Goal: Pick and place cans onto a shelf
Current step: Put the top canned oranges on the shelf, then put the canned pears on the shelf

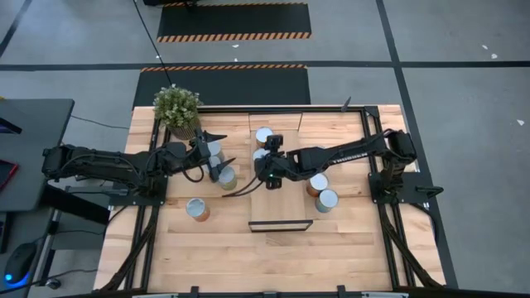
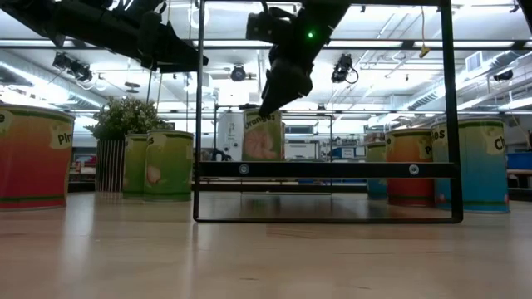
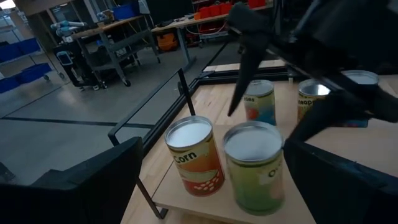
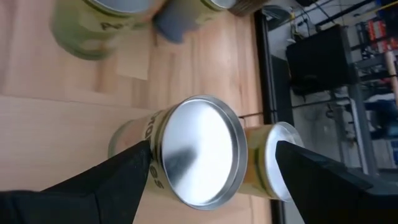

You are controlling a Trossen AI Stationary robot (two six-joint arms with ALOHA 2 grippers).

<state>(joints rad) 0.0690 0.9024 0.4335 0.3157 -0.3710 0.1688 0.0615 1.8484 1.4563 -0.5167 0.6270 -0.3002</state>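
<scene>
The shelf [image 1: 281,207] lies in the middle of the table. Two cans stand on its far part: an orange Corn can [image 3: 194,158] and a yellowish green can [image 3: 256,167]. My right gripper [image 1: 263,167] hangs open over the green can [image 4: 199,158], pointing down, one finger on each side of its silver top; a gap shows beside one finger. It also shows in the low view [image 2: 274,95], just above that can [image 2: 263,137]. My left gripper [image 1: 222,165] is open and empty, left of the shelf, above the cans [image 1: 214,150] [image 1: 228,179] that stand on the table.
One can [image 1: 197,209] stands on the table near the front left. Three cans [image 1: 318,184] [image 1: 326,200] stand right of the shelf. A potted plant [image 1: 176,106] stands at the far left corner. A dark metal frame [image 2: 324,169] borders the shelf.
</scene>
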